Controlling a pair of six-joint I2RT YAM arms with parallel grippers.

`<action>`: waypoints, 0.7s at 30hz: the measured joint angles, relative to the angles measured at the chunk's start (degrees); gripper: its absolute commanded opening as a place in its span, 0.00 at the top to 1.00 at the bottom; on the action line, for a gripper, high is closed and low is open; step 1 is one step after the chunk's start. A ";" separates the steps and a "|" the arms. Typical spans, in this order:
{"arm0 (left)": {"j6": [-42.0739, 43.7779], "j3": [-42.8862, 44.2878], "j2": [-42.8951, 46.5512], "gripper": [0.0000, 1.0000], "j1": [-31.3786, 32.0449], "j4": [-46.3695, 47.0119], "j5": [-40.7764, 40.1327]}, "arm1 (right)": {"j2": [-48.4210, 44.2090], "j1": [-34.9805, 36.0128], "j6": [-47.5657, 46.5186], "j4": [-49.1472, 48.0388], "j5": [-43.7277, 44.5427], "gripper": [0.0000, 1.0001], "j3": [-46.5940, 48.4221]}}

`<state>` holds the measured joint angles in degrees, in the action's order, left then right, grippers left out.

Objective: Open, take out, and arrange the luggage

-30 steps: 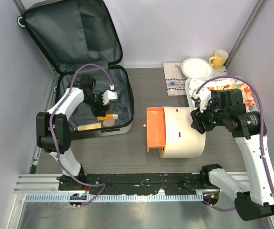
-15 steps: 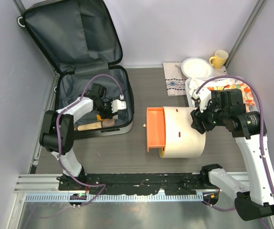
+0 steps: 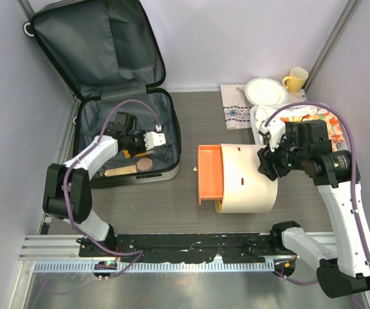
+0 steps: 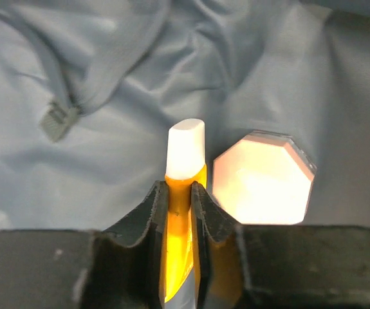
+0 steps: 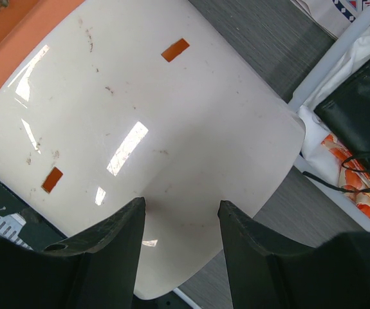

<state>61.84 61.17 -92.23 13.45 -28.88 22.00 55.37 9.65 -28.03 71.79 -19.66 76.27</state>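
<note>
The luggage (image 3: 101, 51) lies open at the far left, lid up, dark grey lining showing. My left gripper (image 3: 148, 143) reaches down into its lower half. In the left wrist view that gripper (image 4: 179, 190) is shut on an orange-yellow tube (image 4: 185, 149) with a white cap, which sticks out past the fingertips over the lining (image 4: 107, 77). A pale octagonal disc (image 4: 262, 187) lies just right of the tube. My right gripper (image 3: 266, 161) hangs open above a white drum-shaped container (image 3: 249, 183), nothing between its fingers (image 5: 115, 239).
A wooden-handled piece (image 3: 119, 171) and the disc (image 3: 148, 165) rest near the luggage's front wall. The container has an orange drawer (image 3: 209, 174) pulled out to the left. At the back right are a plate (image 3: 265, 90), a yellow mug (image 3: 295, 78), a folded cloth (image 3: 236, 111) and a white basket (image 3: 257, 120).
My left gripper came down into the luggage and its jaws closed onto the orange-yellow tube. The right arm has not moved.
</note>
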 measured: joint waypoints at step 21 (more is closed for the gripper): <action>-70.40 32.72 8.48 1.00 14.38 -14.01 6.21 | -0.02 0.00 0.33 0.02 0.00 0.45 0.07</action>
<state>-8.56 93.89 -83.74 27.83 -42.89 28.21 55.35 9.65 -27.70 71.81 -19.66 76.34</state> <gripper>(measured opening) 0.172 0.553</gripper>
